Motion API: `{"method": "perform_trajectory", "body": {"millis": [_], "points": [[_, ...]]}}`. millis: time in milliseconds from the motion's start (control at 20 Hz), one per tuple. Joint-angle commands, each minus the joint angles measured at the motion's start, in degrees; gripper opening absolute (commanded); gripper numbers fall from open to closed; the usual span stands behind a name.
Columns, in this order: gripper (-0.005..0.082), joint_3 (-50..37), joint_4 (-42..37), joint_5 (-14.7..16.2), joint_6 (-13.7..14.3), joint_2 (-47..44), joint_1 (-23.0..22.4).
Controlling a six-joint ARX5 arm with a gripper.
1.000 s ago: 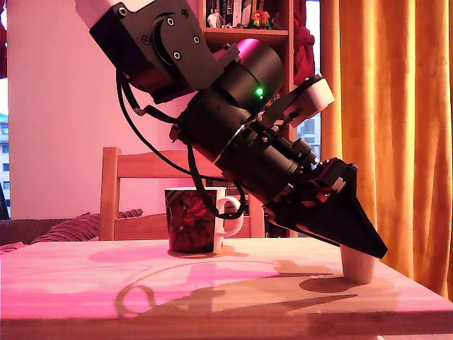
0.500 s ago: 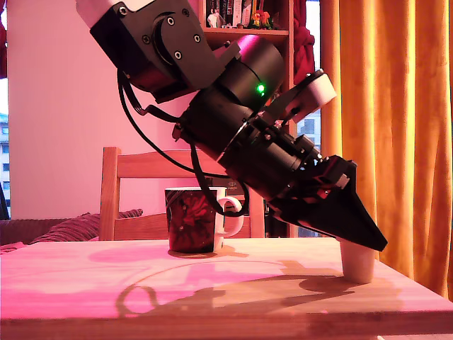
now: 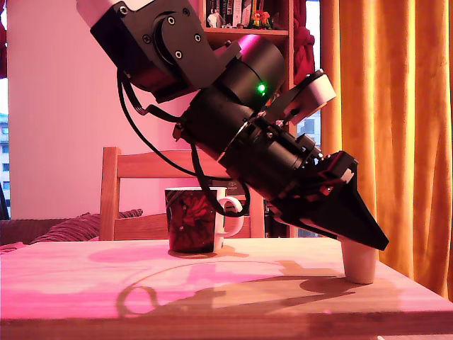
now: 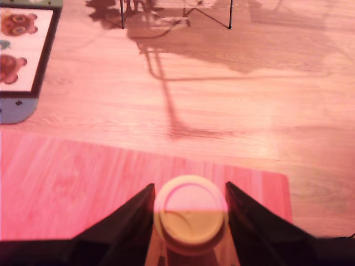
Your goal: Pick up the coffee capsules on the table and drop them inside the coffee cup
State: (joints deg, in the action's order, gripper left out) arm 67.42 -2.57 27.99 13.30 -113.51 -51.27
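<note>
black fingers (image 4: 190, 208) straddle the cream capsule (image 4: 190, 213), one each side just under its rim, close in but i cannot tell if they grip. it stands upright on the bench (image 3: 212, 294) at the exterior view's right; the mug (image 3: 192, 219) sits well apart, left. light, thin-walled, probably slippery: pinch gently below the rim.

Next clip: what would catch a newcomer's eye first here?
The big black arm slanting down across the exterior view, its gripper at a cream capsule standing near the table's corner at that view's right. In the wrist view the black fingers flank this capsule. The floral mug waits farther back.
</note>
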Motion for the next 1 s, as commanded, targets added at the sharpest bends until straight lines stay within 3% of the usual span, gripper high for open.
{"method": "perform_trajectory", "body": {"millis": [0, 100, 550, 950], "points": [[0.0301, 0.33, 0.68, 0.02, -1.38, 0.5, 0.0], [0.0301, 0.33, 2.16, 0.04, -3.04, 1.77, 0.42], [0.0301, 0.33, 10.6, 0.0, -3.02, 10.8, 4.76], [0.0301, 0.33, 11.56, 0.0, -2.86, 18.73, 12.55]]}}
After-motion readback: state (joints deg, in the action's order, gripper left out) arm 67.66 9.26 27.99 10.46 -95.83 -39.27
